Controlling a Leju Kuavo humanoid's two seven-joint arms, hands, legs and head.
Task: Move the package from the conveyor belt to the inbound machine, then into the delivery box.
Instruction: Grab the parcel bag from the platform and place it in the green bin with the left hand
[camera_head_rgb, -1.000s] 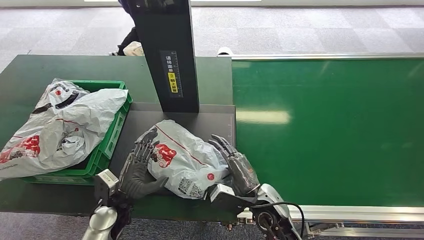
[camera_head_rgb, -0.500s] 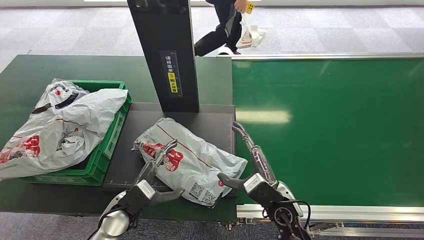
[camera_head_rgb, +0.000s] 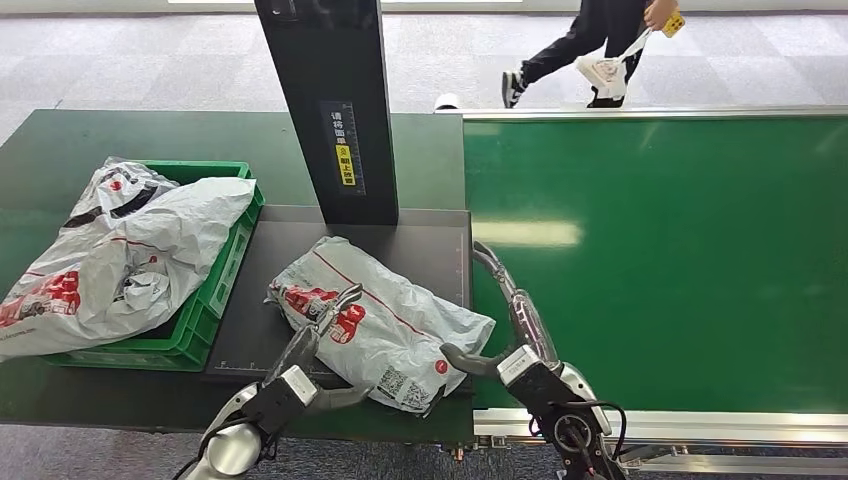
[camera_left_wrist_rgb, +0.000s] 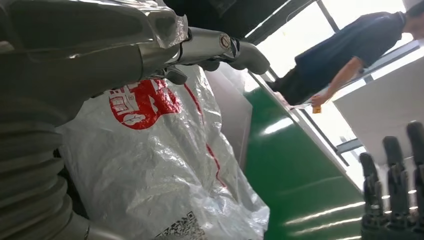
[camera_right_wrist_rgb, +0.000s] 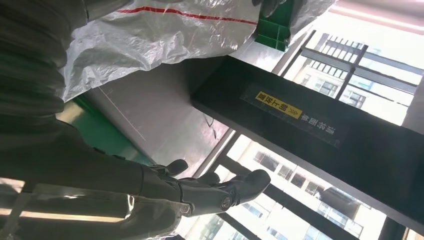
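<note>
The package, a white plastic bag with red print, lies on the dark grey plate of the inbound machine. My left hand is at its near left side with straight fingers reaching over the bag, gripping nothing. My right hand stands beside the bag's right edge, fingers spread and pointing away along the plate's border, thumb toward the bag's corner. The right wrist view has those fingers free in the air below the bag. The green delivery box sits left of the plate.
Several white bags overflow the green box. The machine's black post rises just behind the package. The green conveyor belt runs to the right. A person carrying a bag walks past behind the belt.
Both hands let go of the package's sides and turned edge-on with straight fingers. The package settled flatter on the plate. The person at the back walked to the right.
</note>
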